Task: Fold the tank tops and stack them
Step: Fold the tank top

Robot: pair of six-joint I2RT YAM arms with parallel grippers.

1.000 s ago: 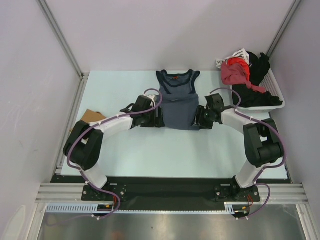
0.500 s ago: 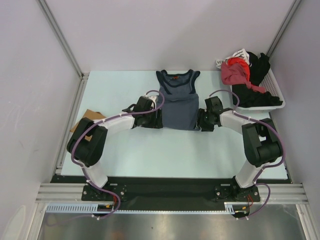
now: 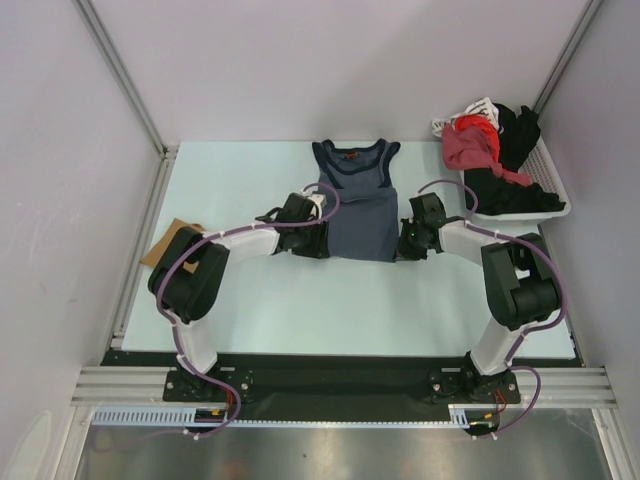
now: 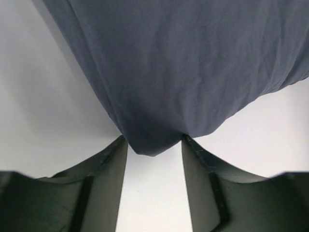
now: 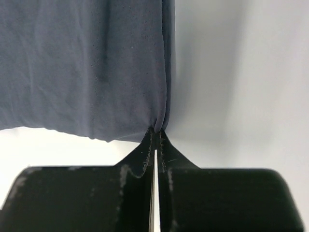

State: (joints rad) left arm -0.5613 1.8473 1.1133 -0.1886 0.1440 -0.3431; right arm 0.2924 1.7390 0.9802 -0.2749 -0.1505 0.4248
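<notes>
The slate-blue tank top (image 3: pixel 355 205) lies flat mid-table, its neck toward the far side. My left gripper (image 3: pixel 322 240) is at its near left hem corner. In the left wrist view that corner (image 4: pixel 153 142) pokes in between the fingertips of the left gripper (image 4: pixel 153 138), whose jaws stand apart and are not pinching it. My right gripper (image 3: pixel 402 240) is at the near right hem corner. In the right wrist view the right gripper (image 5: pixel 157 131) is shut on the blue cloth's edge (image 5: pixel 161 116). A tan-brown tank top (image 3: pixel 168 240) peeks out beside the left arm's elbow.
A white basket (image 3: pixel 548 208) at the far right holds a red garment (image 3: pixel 468 145) and black garments (image 3: pixel 515 135). Grey walls enclose the table on the left, back and right.
The right gripper has closed onto the right hem corner. The left arm has slid in toward the left hem corner and its jaws have narrowed around it.
</notes>
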